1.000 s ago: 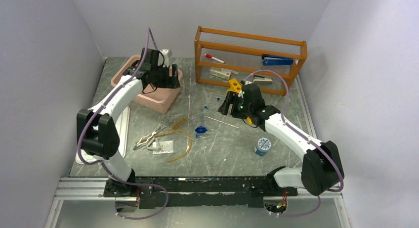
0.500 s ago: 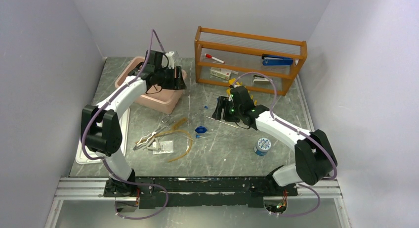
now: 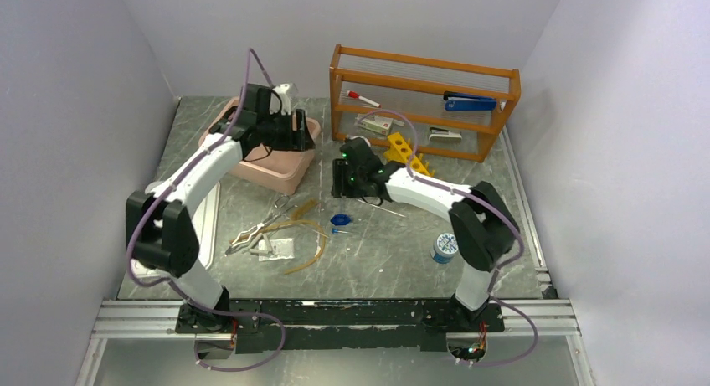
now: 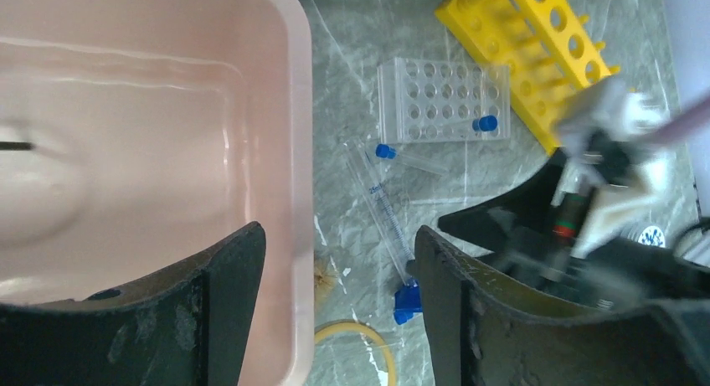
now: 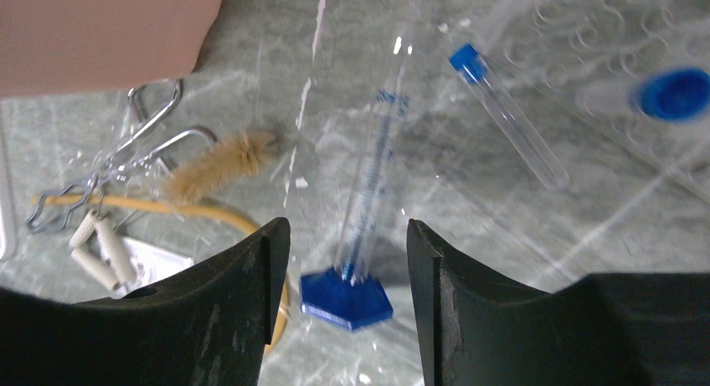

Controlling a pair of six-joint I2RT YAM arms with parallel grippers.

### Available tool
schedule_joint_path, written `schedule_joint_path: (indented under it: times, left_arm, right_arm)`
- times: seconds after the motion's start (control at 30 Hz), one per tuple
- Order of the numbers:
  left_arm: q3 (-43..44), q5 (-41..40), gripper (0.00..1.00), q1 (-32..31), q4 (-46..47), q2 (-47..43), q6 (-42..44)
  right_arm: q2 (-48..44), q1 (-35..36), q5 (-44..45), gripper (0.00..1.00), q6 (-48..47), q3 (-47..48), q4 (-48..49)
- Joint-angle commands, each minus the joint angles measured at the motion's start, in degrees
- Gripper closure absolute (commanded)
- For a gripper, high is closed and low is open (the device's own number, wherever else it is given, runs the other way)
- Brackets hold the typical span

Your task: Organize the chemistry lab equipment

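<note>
Hovering the right gripper point(image 5: 343, 235), jaws apart and empty, over the graduated cylinder point(image 5: 373, 168) lying mid-table right of the tan tubing point(image 5: 209, 212), risking a glancing pinch rolling the clear barrel into the blue-capped tube point(image 5: 506, 118) nearby.

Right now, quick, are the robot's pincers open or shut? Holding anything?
Left pincer: open, empty, over the pink tub edge.
Right pincer: open, empty, over the clear measuring tube.
</note>
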Motion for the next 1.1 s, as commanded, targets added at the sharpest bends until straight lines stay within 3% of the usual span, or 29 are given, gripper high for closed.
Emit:
schedule_joint_path:
  times: [0.0,0.17,0.47,0.63,0.7,1.07]
  left_arm:
    - [-1.8,-7.3,0.30,-0.5,-0.6,-9.2,-0.8]
    - [-7.6,-6.6,0.30,-0.5,-0.5,-17.2,-1.6]
    - [-15.1,-4.9,0.30,-0.5,-1.5,-25.5,-1.6]
    - [-17.9,-4.2,0.30,-0.5,-0.9,-27.3,-1.9]
    - [-18.1,-5.1,0.29,-0.5,-1.3,-27.7,-2.7]
    - [-18.6,-1.9,0.23,-0.4,2.1,-30.6,-9.8]
  right_arm:
    - [5.7,1.8,5.5,0.44,-1.5,6.0,-6.6]
    - [9.5,2.3,7.8,0.49,-0.2,8.9,-10.8]
    - [13.7,2.3,3.3,0.58,0.4,11.2,-11.8]
    - [14.5,2.3,3.6,0.75,1.4,11.7,-12.6]
    - [13.1,2.4,4.4,0.82,2.2,10.4,-11.2]
    - [-6.8,2.4,0.8,0.85,-1.7,-1.5,7.7]
